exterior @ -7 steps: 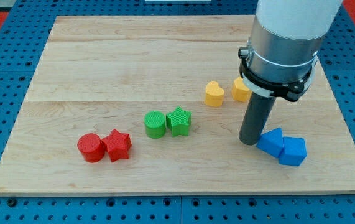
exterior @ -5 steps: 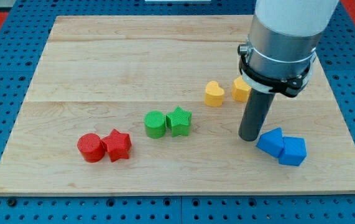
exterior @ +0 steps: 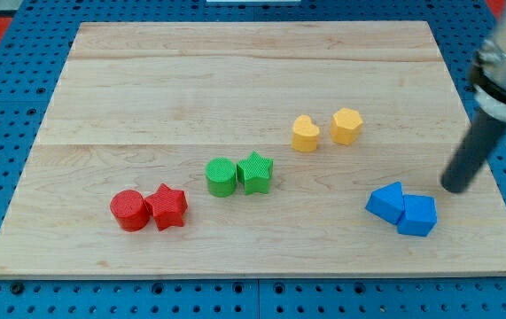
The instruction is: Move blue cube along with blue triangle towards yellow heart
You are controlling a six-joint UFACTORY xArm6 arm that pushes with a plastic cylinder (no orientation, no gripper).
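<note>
In the camera view, my tip stands on the wooden surface near the view's right edge. The rod above it is blurred and leans up toward the view's top right. The arm carries no claw, so nothing here is either apart or clamped; only the plain rod end shows.

Just to the view's lower left of my tip lie the blue cube and the blue triangle, touching each other, the triangle on the side farther from the tip. A small gap separates the tip from the cube.

Well to the view's upper left of my tip sits the yellow heart, and a yellow hexagon-like block stands near it, on the side closer to the tip, the two apart.

Farther to the view's left of my tip, the green cylinder and green star touch. Farthest off, toward the view's lower left, the red cylinder and red star touch as well.
</note>
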